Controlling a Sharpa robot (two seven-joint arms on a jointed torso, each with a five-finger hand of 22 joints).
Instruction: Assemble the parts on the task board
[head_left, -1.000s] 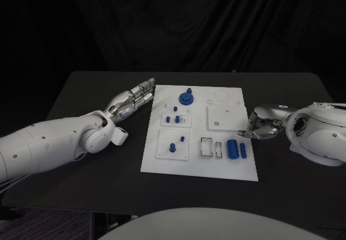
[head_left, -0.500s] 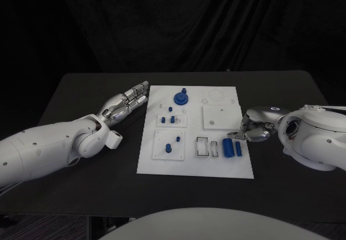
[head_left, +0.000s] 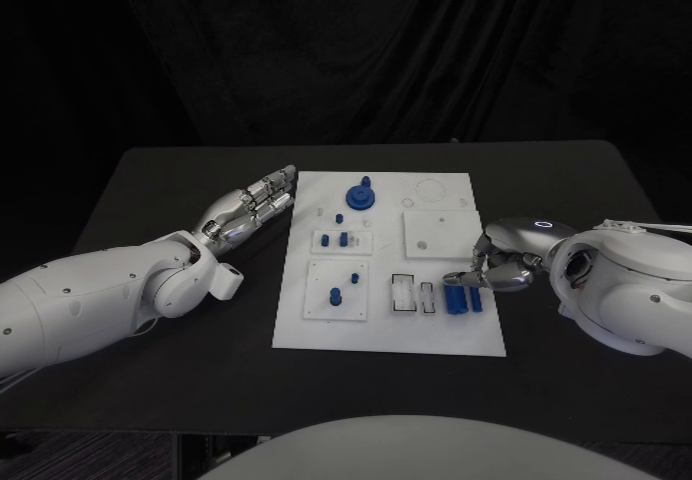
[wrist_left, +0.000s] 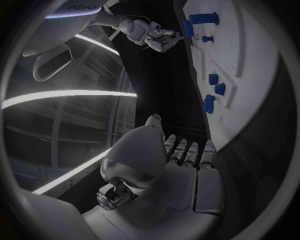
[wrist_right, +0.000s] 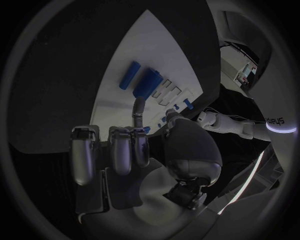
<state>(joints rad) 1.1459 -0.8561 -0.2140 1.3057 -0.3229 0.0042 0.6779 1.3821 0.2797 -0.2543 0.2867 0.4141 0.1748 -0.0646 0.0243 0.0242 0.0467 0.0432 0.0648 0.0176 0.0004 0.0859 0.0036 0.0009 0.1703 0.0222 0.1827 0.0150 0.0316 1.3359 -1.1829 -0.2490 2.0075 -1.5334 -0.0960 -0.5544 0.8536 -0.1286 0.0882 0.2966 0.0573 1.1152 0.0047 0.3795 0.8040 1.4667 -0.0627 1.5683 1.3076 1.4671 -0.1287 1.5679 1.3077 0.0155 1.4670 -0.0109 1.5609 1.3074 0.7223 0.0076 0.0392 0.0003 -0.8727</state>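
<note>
The white task board (head_left: 389, 320) lies mid-table with several blue parts on it. A blue gear-like piece (head_left: 361, 193) stands near its far edge, and a small peg (head_left: 335, 295) sits in a square plate at the near left. Two blue cylinders (head_left: 457, 298) lie side by side near the right edge; the right wrist view shows them too (wrist_right: 148, 82). My right hand (head_left: 498, 268) hovers just right of them with bent fingers, one finger (wrist_right: 137, 112) stretched toward them, holding nothing. My left hand (head_left: 248, 208) hovers open and empty along the board's left edge.
Two small blue pieces (head_left: 336, 240) sit in a plate left of centre. A blank square plate (head_left: 433, 232) and two empty rectangular slots (head_left: 414, 295) are also on the board. Black table (head_left: 173, 170) surrounds the board on all sides.
My right hand has moved in over the board's right edge, closer to the two blue cylinders. The camera view shifted slightly. My left hand has kept its place.
</note>
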